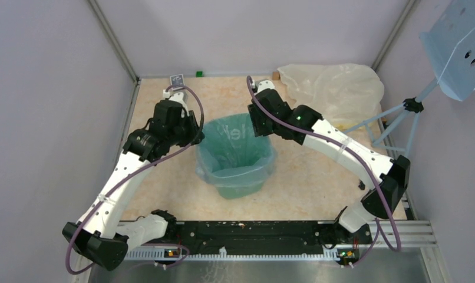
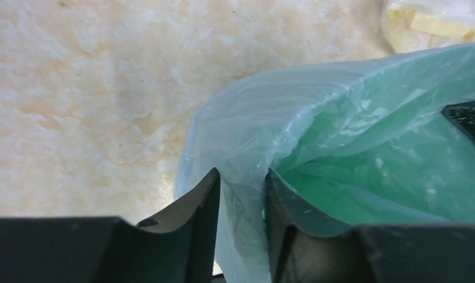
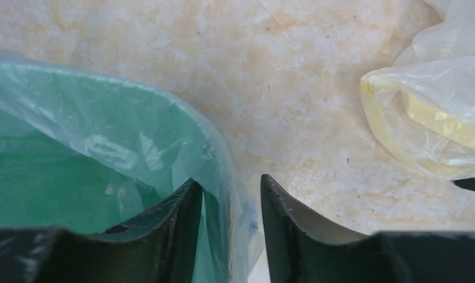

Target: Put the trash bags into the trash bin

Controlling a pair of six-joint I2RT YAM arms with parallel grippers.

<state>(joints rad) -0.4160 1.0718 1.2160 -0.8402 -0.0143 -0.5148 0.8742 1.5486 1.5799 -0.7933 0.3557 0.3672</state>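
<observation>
The mint-green trash bin [image 1: 240, 187] stands upright mid-table. The pale blue trash bag [image 1: 232, 140] lines it, its edge folded out over the rim. My left gripper [image 1: 195, 134] is at the bin's left rim. In the left wrist view the bag [image 2: 317, 112] is bunched between its two fingers, touching both, so the left gripper [image 2: 242, 177] is closing on it. My right gripper [image 1: 256, 126] is at the right rim. In the right wrist view the right gripper [image 3: 230, 181] is open and straddles the bag-covered rim [image 3: 217, 159], one finger inside the bin, one outside with a gap.
A larger cream-yellow translucent bag [image 1: 332, 88] lies at the back right, also showing in the left wrist view [image 2: 435, 20] and the right wrist view [image 3: 435, 118]. A pale blue perforated panel [image 1: 459, 47] on a tripod [image 1: 394, 127] stands at the right edge. Walls enclose three sides.
</observation>
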